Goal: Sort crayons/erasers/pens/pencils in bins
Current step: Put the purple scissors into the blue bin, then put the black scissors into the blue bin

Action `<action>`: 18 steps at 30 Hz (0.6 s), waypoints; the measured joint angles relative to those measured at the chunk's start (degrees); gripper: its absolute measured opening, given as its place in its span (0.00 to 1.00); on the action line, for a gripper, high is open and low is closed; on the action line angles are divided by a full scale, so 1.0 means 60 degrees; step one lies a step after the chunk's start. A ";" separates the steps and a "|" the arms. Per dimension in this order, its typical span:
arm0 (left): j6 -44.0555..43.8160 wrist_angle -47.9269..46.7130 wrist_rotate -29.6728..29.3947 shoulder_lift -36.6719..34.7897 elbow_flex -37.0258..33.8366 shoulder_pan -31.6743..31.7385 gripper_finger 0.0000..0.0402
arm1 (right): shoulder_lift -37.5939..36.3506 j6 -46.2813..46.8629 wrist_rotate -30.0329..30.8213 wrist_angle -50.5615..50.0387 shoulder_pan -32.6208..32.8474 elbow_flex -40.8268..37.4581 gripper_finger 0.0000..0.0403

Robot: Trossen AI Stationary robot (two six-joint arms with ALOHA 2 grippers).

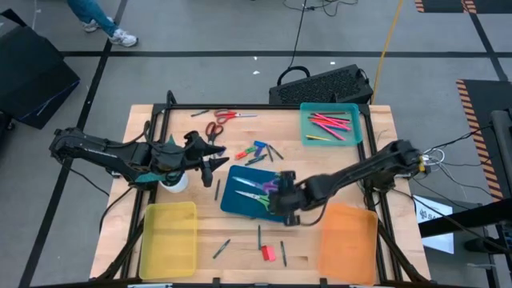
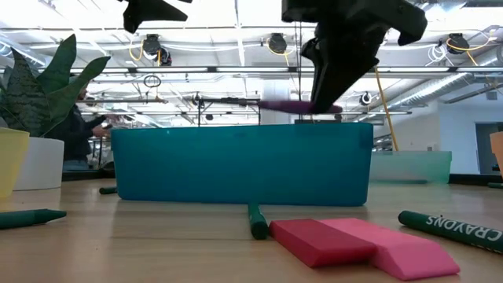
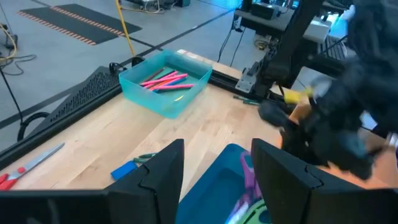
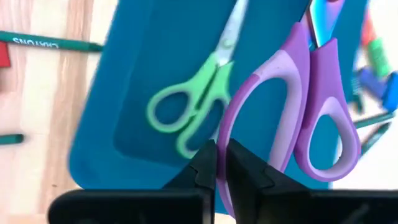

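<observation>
I'm clamping my right gripper (image 4: 217, 163) on purple scissors (image 4: 292, 106) over dark blue bin (image 1: 240, 200), 3 o'clock of centre; releasing low, flat beside green scissors (image 4: 193, 112); left gripper (image 3: 214, 171) spread, idling

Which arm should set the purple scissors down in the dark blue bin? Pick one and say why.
Right. The right gripper is shut on the purple scissors and hangs directly over the dark blue bin. The left gripper is open and empty beside the bin.
</observation>
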 joint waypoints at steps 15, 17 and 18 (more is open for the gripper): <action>0.0047 -0.0234 0.0251 0.0001 -0.0148 -0.0115 0.47 | 0.1967 0.1214 -0.1460 -0.0409 0.0174 0.0996 0.18; -0.0432 -0.0293 0.0120 0.0001 -0.0261 -0.0053 0.47 | 0.1806 0.1159 -0.1468 -0.0407 0.0182 0.0996 0.25; -0.0697 -0.0395 0.0049 0.0015 -0.0268 0.0047 0.47 | 0.1684 0.1141 -0.1466 -0.0403 0.0184 0.0996 0.28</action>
